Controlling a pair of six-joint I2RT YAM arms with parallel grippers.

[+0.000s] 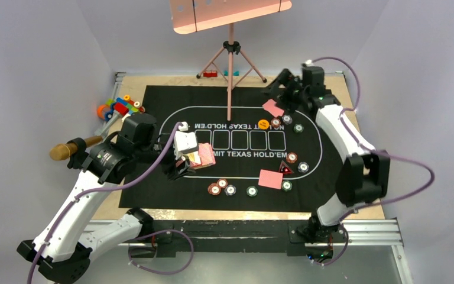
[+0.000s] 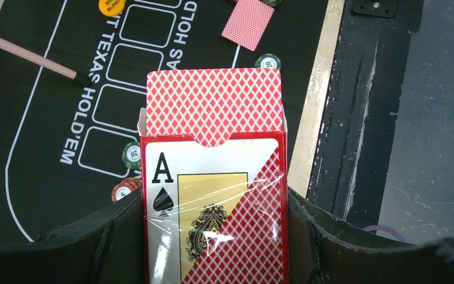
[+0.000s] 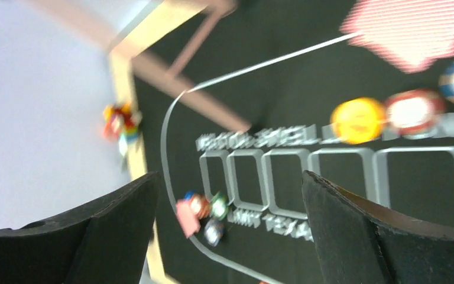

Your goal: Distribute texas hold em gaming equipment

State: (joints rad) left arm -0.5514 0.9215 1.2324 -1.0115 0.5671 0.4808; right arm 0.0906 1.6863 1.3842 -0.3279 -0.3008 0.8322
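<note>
My left gripper (image 1: 184,155) is shut on a red card box (image 1: 197,155) printed with an ace of spades, held over the mat's left part. In the left wrist view, red-backed cards (image 2: 213,106) stick out of the box (image 2: 213,213) between the fingers. My right gripper (image 1: 281,89) is open and empty above the far right of the mat, near a red-backed card (image 1: 273,107). An orange button (image 1: 263,124) and striped chips (image 1: 287,119) lie beside that card. Another card (image 1: 270,178), a dark triangle (image 1: 284,169) and chips (image 1: 222,186) lie near the front.
The black printed mat (image 1: 153,118) covers the table. A pink tripod stand (image 1: 230,59) rises at the back centre. Colourful toy blocks (image 1: 118,107) sit at the back left, and a wooden handle (image 1: 74,148) lies at the left edge. The right wrist view is blurred.
</note>
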